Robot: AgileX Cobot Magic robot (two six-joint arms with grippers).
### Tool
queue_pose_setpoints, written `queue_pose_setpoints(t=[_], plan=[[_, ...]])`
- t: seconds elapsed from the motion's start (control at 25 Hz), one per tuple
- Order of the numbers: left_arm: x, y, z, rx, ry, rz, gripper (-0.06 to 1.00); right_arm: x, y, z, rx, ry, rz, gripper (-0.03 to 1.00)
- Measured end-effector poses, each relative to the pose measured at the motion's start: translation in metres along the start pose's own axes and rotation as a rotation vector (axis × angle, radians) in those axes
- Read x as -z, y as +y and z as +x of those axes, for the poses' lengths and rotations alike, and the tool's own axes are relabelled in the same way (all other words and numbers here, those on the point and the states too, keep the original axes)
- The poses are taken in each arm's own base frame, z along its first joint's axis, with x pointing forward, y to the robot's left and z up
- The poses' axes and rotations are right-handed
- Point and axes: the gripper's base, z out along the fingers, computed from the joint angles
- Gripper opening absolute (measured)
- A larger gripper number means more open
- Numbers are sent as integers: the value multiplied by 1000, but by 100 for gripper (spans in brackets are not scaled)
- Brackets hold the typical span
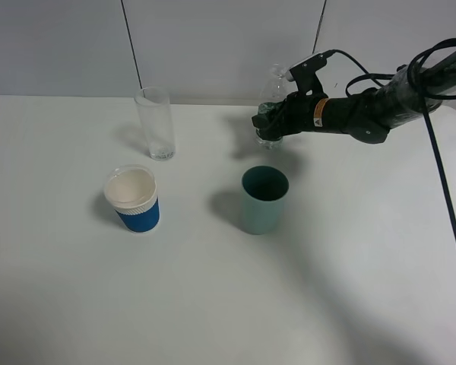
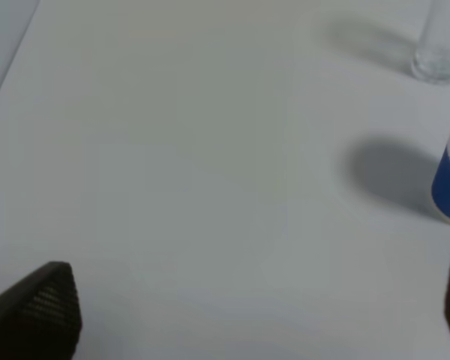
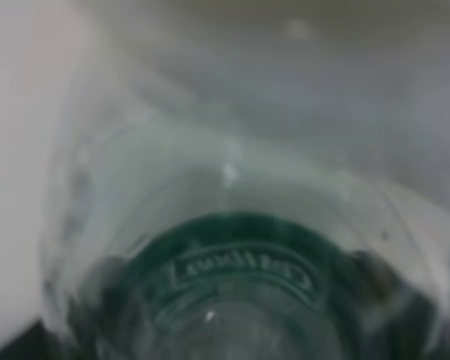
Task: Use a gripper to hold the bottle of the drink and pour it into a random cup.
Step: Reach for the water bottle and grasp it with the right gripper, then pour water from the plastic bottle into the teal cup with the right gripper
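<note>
At the upper left of the high view, a tall clear drinking glass [image 1: 154, 122], upright; below it, left of centre, a white paper cup with a blue sleeve [image 1: 134, 199]; neither to be disturbed. In the left wrist view, the black fingertips of the left gripper [image 2: 247, 311], at the lower left corner and the lower right edge, spread wide apart over the white table [image 2: 172, 150] and holding nothing. Just right of centre in the high view, the plain matte teal-green cylindrical cup [image 1: 264, 199], upright, its dark mouth open. Above it, toward the upper right, the small clear plastic bottle with the dark green label [image 1: 273, 87], upright and apart from the cup, with the black right gripper [image 1: 267, 122] clamped around its lower body. Hard to say whether lifted or resting on the table, or whether capped. To pour well: hold the clamp firm, carry the neck over the teal mouth, tilt slowly from the wrist, and stay clear of the rim so as not to tip the cup.
</note>
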Motion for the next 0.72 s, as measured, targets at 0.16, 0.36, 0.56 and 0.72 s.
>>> queue_pose_setpoints(t=[0.16, 0.36, 0.56, 0.72], plan=[[0, 0, 0, 0, 0, 0, 98, 0, 0, 0, -40, -1, 0, 55], [0, 0, 0, 0, 0, 0, 98, 0, 0, -1, -49, -3, 0, 55], [0, 0, 0, 0, 0, 0, 98, 2, 2, -7, -27, 22, 16, 55], [0, 0, 0, 0, 0, 0, 98, 10, 7, -25, 27, 34, 32, 55]])
